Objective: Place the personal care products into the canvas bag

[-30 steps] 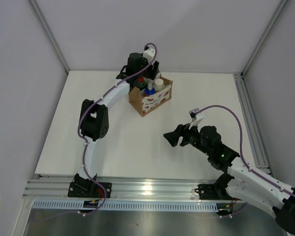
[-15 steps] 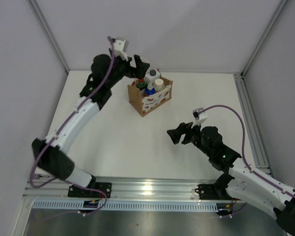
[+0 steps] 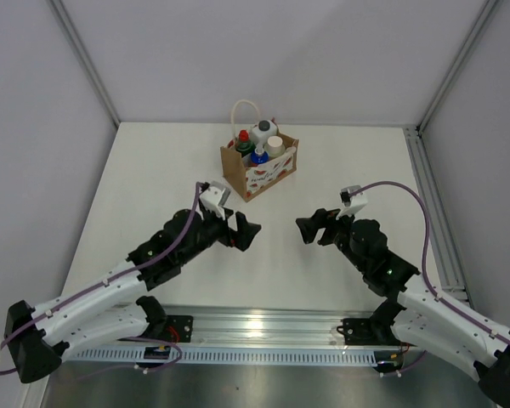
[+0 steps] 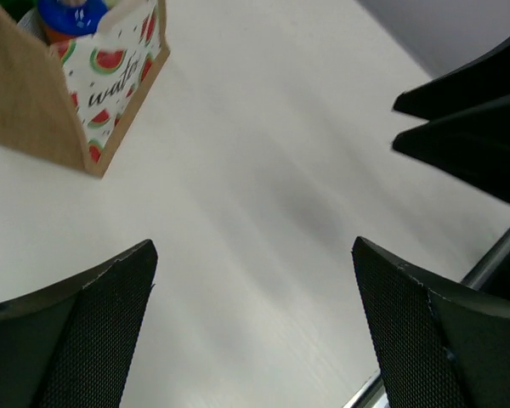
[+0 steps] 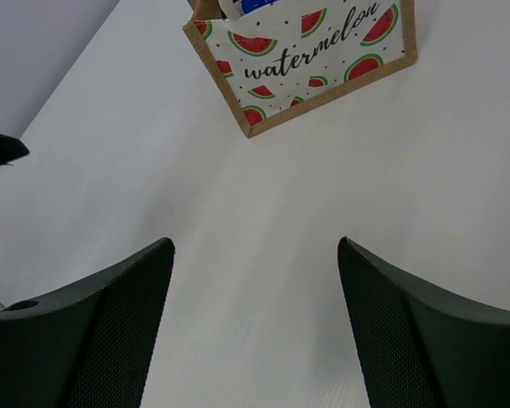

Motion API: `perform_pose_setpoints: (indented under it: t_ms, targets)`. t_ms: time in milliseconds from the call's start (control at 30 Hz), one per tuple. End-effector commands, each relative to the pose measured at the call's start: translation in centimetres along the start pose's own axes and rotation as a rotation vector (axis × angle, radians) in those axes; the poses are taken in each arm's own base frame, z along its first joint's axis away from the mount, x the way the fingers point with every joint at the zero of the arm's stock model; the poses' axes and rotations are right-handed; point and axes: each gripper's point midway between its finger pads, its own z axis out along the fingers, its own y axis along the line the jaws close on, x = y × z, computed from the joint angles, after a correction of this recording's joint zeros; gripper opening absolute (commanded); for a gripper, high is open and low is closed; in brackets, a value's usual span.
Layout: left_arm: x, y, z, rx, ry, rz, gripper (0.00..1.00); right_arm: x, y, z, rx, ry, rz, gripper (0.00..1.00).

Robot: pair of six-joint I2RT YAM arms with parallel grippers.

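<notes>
Near left: left hand (image 3: 247, 235), fingers spread wide with nothing between them, high over the bare worktop (image 3: 153, 170), on the near side of the bag.

Far middle: canvas bag (image 3: 267, 175), upright, well apart from both hands. It has brown ends and a white side printed with red watermelon slices. Black script reads "watermelon" in the right wrist view; only "wate" shows in the left wrist view. A white rope handle (image 3: 240, 115) loops up.

All four stand inside: red-capped bottle (image 3: 243, 136), blue-capped bottle (image 3: 258, 157), white bottle with dark cap (image 3: 263, 129), white-capped bottle (image 3: 274, 144).

Right: right hand (image 3: 309, 229), fingers apart, empty, facing the left hand across the worktop.
</notes>
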Motion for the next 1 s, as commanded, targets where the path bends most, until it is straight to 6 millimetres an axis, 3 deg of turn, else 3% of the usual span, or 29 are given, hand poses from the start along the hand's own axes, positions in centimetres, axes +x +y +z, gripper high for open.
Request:
perform_pose_setpoints:
  t_ms: [0, 100, 167, 367, 400, 700, 967]
  targets:
    - [0.2, 1.8, -0.9, -0.108, -0.059, 0.018, 0.99, -2.2, 1.7, 0.1, -0.054, -0.048, 0.022, 0.82]
    - [0.8, 1.8, -1.5, -0.096, -0.102, 0.035, 0.99, -1.4, 3.7, 0.6, -0.147, 0.009, 0.034, 0.82]
    - [1.3, 1.9, -1.8, -0.083, -0.117, 0.034, 0.99, -1.3, 3.9, 1.0, -0.141, 0.022, 0.038, 0.82]
    - [1.2, 0.5, -2.6, 0.015, -0.158, 0.041, 0.99, -0.9, 3.0, 1.5, -0.095, 0.028, 0.021, 0.83]
    - [0.4, -0.1, -2.7, 0.034, -0.164, 0.044, 0.99, -0.7, 2.7, 1.5, -0.082, 0.028, 0.018, 0.83]
    - [0.7, 1.3, -3.1, -0.047, -0.179, 0.042, 0.99, -2.2, 2.1, 0.8, -0.068, -0.073, 0.034, 0.85]
    - [0.5, 1.4, -3.9, -0.050, -0.190, 0.028, 0.99, -0.8, 2.2, 1.7, -0.079, -0.028, 0.020, 0.84]
